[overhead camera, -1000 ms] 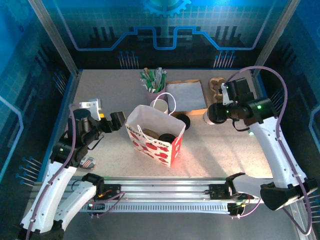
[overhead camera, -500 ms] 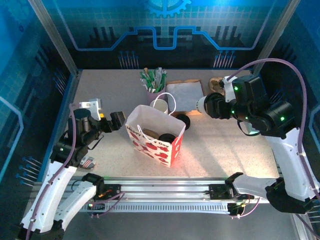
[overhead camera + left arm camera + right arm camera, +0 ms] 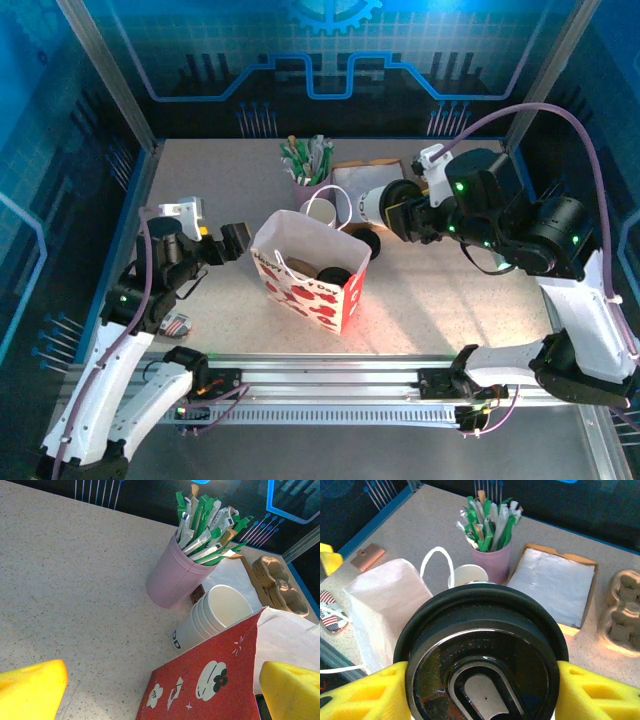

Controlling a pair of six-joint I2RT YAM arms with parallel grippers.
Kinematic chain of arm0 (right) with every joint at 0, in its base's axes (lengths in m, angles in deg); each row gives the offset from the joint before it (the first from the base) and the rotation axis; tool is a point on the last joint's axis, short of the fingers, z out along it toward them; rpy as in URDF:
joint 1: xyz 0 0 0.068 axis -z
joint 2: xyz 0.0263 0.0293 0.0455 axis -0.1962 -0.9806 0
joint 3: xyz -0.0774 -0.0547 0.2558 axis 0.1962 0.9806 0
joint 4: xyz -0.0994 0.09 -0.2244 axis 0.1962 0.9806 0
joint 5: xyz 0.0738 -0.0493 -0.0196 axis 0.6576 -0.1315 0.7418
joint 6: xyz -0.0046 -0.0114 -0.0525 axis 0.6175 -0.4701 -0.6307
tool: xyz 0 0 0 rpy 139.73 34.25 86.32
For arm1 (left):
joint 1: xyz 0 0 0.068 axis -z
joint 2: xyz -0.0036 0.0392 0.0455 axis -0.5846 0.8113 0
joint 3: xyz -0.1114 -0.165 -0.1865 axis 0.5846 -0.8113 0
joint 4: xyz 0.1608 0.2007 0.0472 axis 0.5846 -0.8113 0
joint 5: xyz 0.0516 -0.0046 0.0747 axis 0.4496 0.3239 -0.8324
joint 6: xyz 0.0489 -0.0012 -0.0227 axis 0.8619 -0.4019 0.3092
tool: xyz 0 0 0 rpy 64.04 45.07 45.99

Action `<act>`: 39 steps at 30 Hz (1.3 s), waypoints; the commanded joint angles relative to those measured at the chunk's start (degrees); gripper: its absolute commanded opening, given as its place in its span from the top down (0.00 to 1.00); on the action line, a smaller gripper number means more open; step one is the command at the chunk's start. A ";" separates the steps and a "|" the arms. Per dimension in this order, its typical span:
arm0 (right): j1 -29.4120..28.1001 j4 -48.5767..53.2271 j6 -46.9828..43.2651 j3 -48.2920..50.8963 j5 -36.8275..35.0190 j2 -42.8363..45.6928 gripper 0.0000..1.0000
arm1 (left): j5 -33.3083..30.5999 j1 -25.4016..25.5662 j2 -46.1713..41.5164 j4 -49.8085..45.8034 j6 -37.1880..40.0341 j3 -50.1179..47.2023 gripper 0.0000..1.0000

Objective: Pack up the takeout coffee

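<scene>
Pinching the lidded takeout coffee (image 3: 480,645), the right hand (image 3: 480,692) clamps both its sides.

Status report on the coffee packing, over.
Left gripper open, beside gift bag. Right gripper shut on lidded takeout coffee, tilted, aloft behind the bag. Stacked cups stand near the path to the bag's mouth.

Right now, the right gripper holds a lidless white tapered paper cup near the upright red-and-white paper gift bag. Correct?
Not lidless: the right wrist view shows a round black plastic lid on the white tapered paper cup in the right gripper. The rest holds.
</scene>
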 commanded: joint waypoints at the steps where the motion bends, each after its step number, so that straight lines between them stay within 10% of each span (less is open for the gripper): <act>1: -3.98 1.30 0.33 -2.85 -3.78 -1.49 0.48 | 0.53 -0.58 0.08 0.37 0.75 -0.39 0.01; 20: -12.20 0.26 -5.89 -6.74 0.35 -13.91 0.49 | 2.84 0.67 -0.24 -9.23 -12.12 5.83 0.01; 39: -12.13 0.19 -10.16 -6.56 4.96 -22.03 0.49 | 13.61 2.02 -2.30 2.32 -31.68 -7.06 0.01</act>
